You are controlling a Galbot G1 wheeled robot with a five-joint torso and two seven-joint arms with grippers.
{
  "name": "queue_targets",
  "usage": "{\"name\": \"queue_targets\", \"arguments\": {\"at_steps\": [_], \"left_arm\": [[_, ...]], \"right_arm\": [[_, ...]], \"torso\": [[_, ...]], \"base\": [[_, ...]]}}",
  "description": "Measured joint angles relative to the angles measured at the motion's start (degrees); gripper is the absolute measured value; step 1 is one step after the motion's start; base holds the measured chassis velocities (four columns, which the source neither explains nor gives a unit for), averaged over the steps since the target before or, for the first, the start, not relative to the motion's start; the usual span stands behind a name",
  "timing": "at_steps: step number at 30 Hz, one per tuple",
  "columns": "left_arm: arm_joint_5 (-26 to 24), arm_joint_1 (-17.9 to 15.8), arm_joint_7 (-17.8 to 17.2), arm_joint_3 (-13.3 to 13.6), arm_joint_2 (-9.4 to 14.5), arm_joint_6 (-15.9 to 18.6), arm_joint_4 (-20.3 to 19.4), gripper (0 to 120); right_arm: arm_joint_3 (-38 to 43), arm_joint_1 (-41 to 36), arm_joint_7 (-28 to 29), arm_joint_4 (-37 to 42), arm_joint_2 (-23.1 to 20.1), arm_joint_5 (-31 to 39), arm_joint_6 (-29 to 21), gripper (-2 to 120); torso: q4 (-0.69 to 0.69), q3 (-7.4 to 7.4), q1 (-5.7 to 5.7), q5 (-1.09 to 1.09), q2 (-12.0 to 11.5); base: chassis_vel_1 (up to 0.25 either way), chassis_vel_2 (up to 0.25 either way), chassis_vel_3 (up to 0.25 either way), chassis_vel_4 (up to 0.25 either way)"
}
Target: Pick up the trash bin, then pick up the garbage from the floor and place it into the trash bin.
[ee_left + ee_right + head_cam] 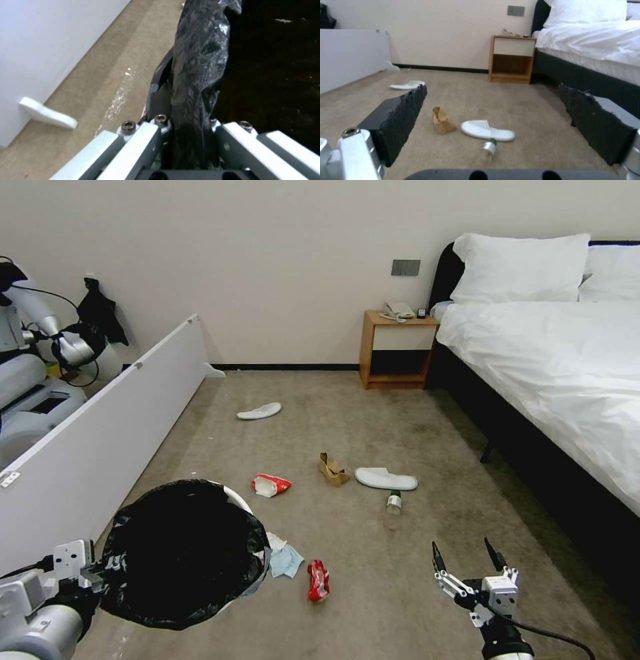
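We see the left gripper (pixel 100 570) clamped on the rim of the trash bin (pixel 180 553), its jaws closed narrow on the black bag folded over the edge; in the left wrist view the left gripper (pixel 190 130) pinches the crinkled liner of the trash bin (pixel 200 62) between its two metal jaw arms. The bin is held at the near left of the carpet (pixel 413 580), beside the white panel (pixel 100 447) that leans along the carpet's left edge, and its dark mouth faces up toward us. The right gripper (pixel 467 560) hovers over the near right part of the carpet with its jaws spread wide and nothing between them; the right wrist view shows its black pads (pixel 400 117) well apart, looking across the floor. The garbage lies scattered on the carpet: a crushed red can (pixel 318 581) and a light-blue tissue (pixel 285 560) just beside the bin, a red-white wrapper (pixel 271 485) a little farther out, a brown paper bag (pixel 332 470) near the middle, a white slipper (pixel 385 479) next to it with a clear bottle (pixel 394 503) touching or nearly touching the slipper's near side, and a second slipper (pixel 259 411) toward the far left. A wooden nightstand (pixel 397 350) stands at the carpet's far edge against the wall, beside the bed (pixel 553 373) along the right edge.
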Motion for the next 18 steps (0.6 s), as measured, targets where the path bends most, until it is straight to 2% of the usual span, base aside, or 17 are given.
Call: {"name": "queue_targets", "arguments": {"at_steps": [10, 18], "left_arm": [[0.6, -0.24, -0.06, 0.79, -0.28, 0.0, 0.32, 2], [0.51, -0.27, -0.24, 1.3, -0.21, 0.0, 0.68, 2]], "right_arm": [[0.39, 0.14, 0.3, 0.0, 0.06, -0.7, 0.12, 100], [0.33, 0.1, 0.34, 0.06, 0.12, -1.57, 0.12, 100]], "torso": [[0.01, 0.0, 0.0, 0.01, 0.0], [0.01, 0.0, 0.0, 0.0, 0.0]], "base": [[-0.141, 0.134, 0.144, -0.141], [-0.024, 0.028, 0.02, -0.022]]}}
